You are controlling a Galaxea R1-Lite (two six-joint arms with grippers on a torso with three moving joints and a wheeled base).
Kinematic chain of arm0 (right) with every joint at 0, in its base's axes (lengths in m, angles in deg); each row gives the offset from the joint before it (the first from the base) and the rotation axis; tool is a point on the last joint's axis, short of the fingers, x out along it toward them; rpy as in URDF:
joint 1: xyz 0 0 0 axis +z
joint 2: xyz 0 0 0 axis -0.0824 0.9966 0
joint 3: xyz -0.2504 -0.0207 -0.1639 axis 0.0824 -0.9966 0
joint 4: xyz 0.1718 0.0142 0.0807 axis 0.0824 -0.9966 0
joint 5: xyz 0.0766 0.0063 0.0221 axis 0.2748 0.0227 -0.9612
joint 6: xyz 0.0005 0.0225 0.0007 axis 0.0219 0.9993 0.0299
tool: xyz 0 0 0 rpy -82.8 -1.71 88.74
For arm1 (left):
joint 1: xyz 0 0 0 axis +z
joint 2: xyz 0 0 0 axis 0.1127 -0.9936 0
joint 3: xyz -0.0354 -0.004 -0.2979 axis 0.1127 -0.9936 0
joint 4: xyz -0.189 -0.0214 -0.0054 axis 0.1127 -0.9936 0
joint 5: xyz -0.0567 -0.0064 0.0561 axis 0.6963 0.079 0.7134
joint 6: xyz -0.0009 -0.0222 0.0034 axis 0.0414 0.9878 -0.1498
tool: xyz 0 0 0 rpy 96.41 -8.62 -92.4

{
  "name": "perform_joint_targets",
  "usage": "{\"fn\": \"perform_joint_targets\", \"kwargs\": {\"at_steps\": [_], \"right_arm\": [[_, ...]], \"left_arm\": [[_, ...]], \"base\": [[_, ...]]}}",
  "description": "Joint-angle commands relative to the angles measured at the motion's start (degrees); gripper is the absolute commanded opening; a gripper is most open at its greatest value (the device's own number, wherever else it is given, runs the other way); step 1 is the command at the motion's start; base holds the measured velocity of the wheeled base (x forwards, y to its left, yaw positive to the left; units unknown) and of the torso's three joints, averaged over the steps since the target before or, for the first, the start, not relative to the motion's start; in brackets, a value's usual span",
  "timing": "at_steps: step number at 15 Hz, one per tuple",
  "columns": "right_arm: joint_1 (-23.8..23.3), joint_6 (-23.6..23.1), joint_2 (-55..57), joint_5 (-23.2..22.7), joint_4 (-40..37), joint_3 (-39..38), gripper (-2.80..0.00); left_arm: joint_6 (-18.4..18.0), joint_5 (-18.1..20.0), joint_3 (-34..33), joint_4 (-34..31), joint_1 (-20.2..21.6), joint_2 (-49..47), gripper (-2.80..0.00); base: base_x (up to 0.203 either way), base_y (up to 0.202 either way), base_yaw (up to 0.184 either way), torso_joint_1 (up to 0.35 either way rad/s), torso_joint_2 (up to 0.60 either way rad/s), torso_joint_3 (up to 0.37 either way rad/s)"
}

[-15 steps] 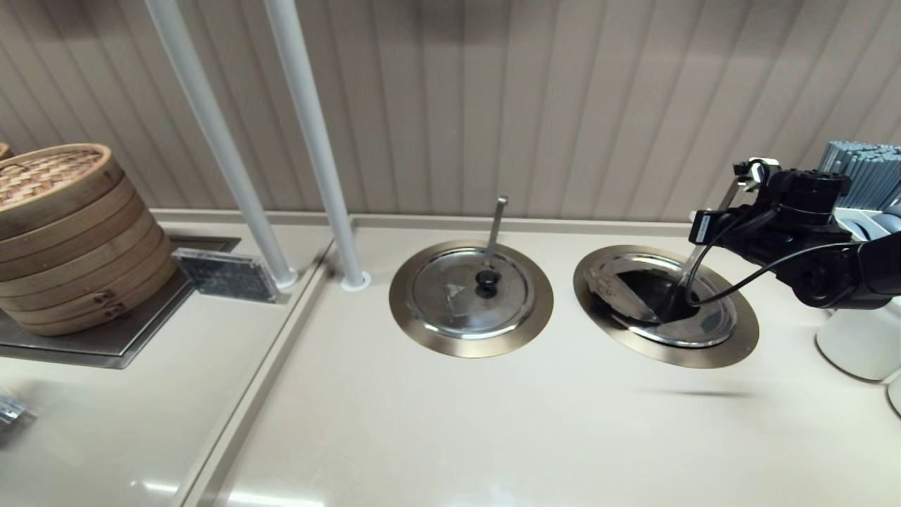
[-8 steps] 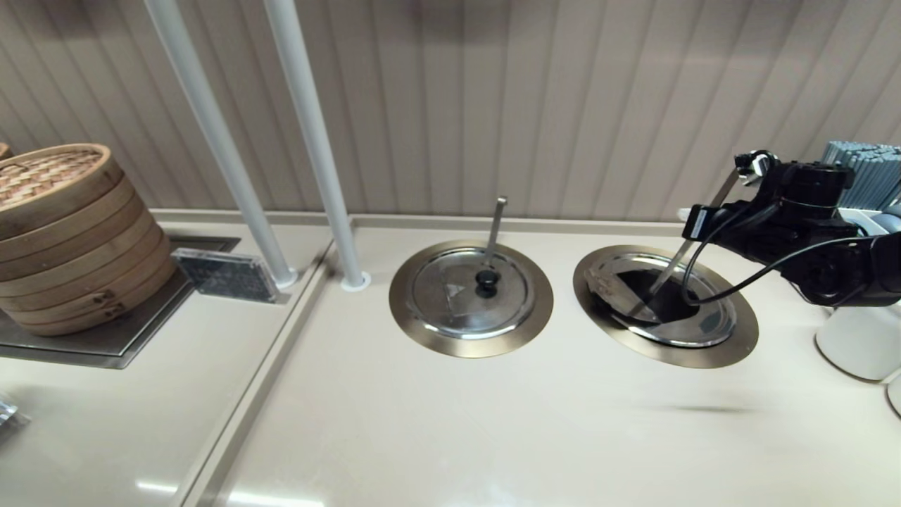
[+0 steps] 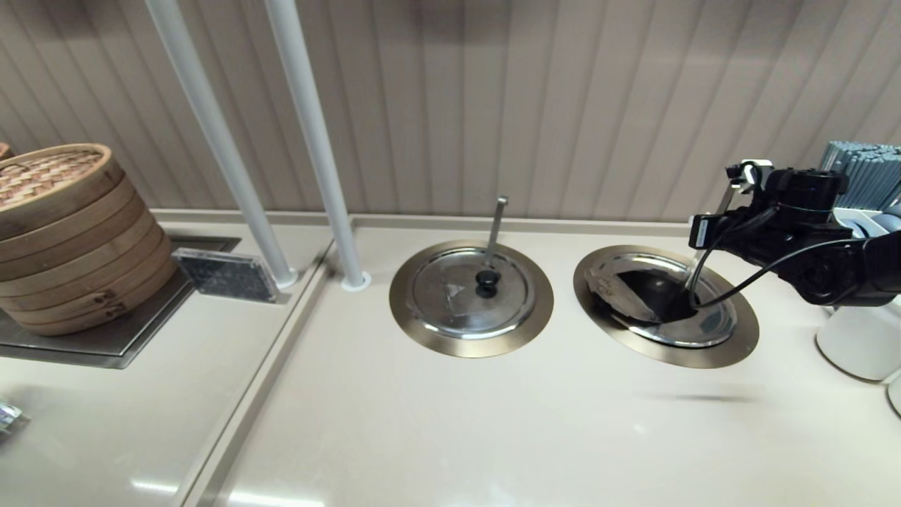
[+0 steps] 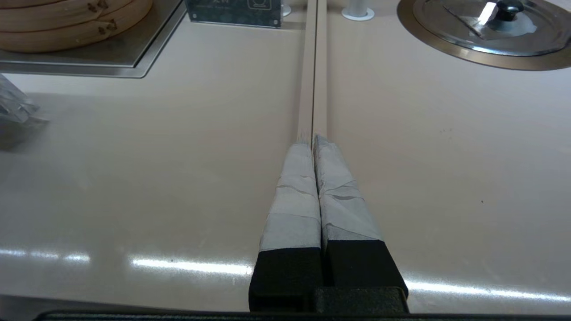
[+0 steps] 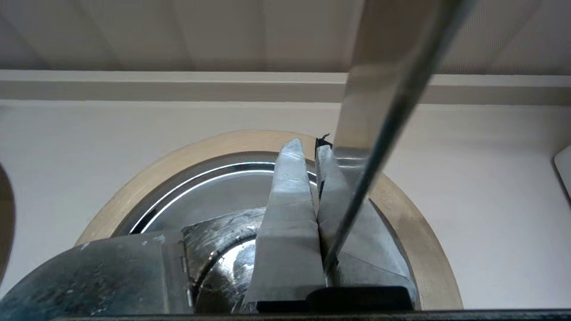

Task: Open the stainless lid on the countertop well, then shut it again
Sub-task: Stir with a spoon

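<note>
The stainless lid sits in the right countertop well. Its wedge flap is folded back to the left, so the dark inside shows within the bronze ring rim. The slanted ladle handle rises from the opening. My right gripper hangs above the well's far right side, at the handle's upper end. In the right wrist view the right gripper is shut and the ladle handle crosses its right finger; whether it is pinched I cannot tell. My left gripper is shut and parked low over the counter seam.
The twin lid with its upright ladle handle lies left of the open well. Two white poles rise to the left of it. A bamboo steamer stack and a small sign stand at the left, and white containers at the right edge.
The ladle handle leaned further right half a second ago and now stands steeper again. The right gripper rose slightly and came back down. The flap stays folded open.
</note>
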Motion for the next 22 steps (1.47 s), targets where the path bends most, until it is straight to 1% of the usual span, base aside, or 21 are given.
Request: {"fn": "perform_joint_targets", "kwargs": {"at_steps": [1,3,7,9,12,15,16,17,19,22], "right_arm": [[0.0,1.5,3.5,1.0,0.1,2.8,-2.8],[-0.1,3.5,5.6,1.8,-0.1,5.0,-2.8],[-0.1,4.1,7.9,1.9,0.0,5.6,-2.8],[-0.1,6.2,9.2,2.0,0.3,6.9,-2.8],[-1.2,6.6,11.0,2.5,0.3,9.3,-2.8],[-1.6,6.6,11.5,2.6,0.6,9.9,-2.8],[-1.7,6.8,11.7,2.9,0.7,10.8,0.0],[-1.8,8.0,11.8,3.7,0.7,11.3,0.0],[-1.5,9.9,11.6,3.6,1.1,11.3,0.0],[-1.3,9.9,11.6,3.6,2.6,11.0,0.0]], "left_arm": [[0.0,0.0,-0.1,0.0,0.0,0.0,-2.8],[-0.1,0.0,0.0,0.0,0.0,0.0,-2.8],[0.0,0.0,0.0,0.0,0.0,0.0,-2.8],[0.0,0.0,0.0,0.0,0.0,0.0,-2.8],[0.0,0.0,0.0,0.0,0.0,0.0,-2.8],[-0.1,0.0,-0.1,0.0,0.0,0.0,-2.8],[0.0,0.0,0.0,0.0,0.0,0.0,-2.8],[0.0,0.0,0.0,0.0,0.0,0.0,-2.8],[-0.1,0.0,0.0,0.0,0.0,0.0,-2.8],[0.0,0.0,0.0,0.0,0.0,0.0,-2.8]], "base": [[0.0,0.0,0.0,0.0,0.0,0.0],[0.0,0.0,0.0,0.0,0.0,0.0],[0.0,0.0,0.0,0.0,0.0,0.0],[0.0,0.0,0.0,0.0,0.0,0.0],[0.0,0.0,0.0,0.0,0.0,0.0],[0.0,0.0,0.0,0.0,0.0,0.0],[0.0,0.0,0.0,0.0,0.0,0.0],[0.0,0.0,0.0,0.0,0.0,0.0],[0.0,0.0,0.0,0.0,0.0,0.0],[0.0,0.0,0.0,0.0,0.0,0.0]]}}
